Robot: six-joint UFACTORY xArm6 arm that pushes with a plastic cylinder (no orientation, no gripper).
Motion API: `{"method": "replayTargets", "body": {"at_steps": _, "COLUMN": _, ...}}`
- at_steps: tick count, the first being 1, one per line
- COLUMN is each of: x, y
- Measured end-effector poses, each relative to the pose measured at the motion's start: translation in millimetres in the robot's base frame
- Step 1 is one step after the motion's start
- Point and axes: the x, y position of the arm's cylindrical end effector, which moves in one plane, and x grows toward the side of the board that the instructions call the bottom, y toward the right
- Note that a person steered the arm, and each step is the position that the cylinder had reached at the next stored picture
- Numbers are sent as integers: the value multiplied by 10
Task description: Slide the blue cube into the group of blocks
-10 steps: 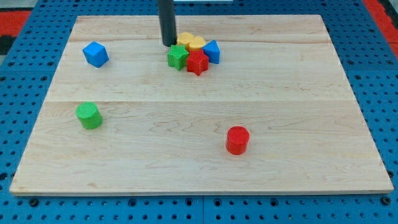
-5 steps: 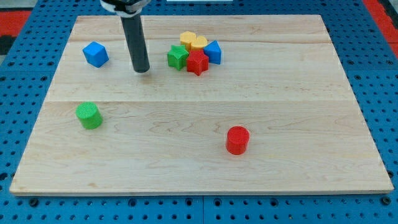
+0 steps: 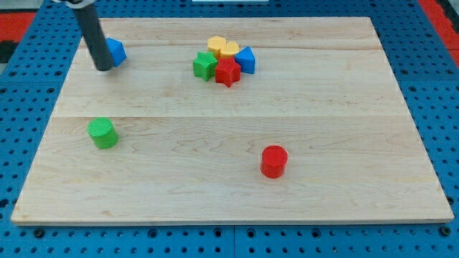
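Pale wooden table (image 3: 229,143) fills most of the frame, resting on a blue pegboard (image 3: 21,107). My tip (image 3: 103,68) sits in the upper left of the frame, at the view's left edge of the blue cube (image 3: 115,51); the dark rod (image 3: 93,36) crosses in front of the cube and hides its left part, so I cannot tell whether the tip touches it. This tool is a plain rod with nothing to part or close. The rod's upper end meets a light grey mount just inside the frame's top.

The group of blocks lies at the upper centre, well apart from the blue cube toward the view's right. It holds a green star-shaped block (image 3: 205,65), a red star-shaped block (image 3: 228,72), a yellow block (image 3: 216,45), a second yellow block (image 3: 229,49) whose shape is hard to make out, and a blue block (image 3: 246,59) that looks triangular. They sit packed together, touching. Bare wood lies between the cube and the group.

A green cylinder (image 3: 102,132) stands at the left middle, below the tip. A red cylinder (image 3: 274,160) stands at the lower right of centre, alone.
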Motion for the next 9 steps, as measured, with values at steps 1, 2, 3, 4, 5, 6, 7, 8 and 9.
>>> {"method": "replayTargets", "body": {"at_steps": 1, "x": -70, "y": -210}}
{"method": "replayTargets", "body": {"at_steps": 2, "x": -236, "y": -69}}
{"method": "replayTargets", "body": {"at_steps": 3, "x": -443, "y": -7}}
{"method": "replayTargets", "body": {"at_steps": 4, "x": -535, "y": 82}}
{"method": "replayTargets", "body": {"at_steps": 5, "x": -402, "y": 294}}
{"method": "replayTargets", "body": {"at_steps": 6, "x": -270, "y": 514}}
{"method": "replayTargets", "body": {"at_steps": 7, "x": -355, "y": 630}}
{"method": "replayTargets", "body": {"at_steps": 8, "x": -613, "y": 519}}
{"method": "replayTargets", "body": {"at_steps": 9, "x": -628, "y": 540}}
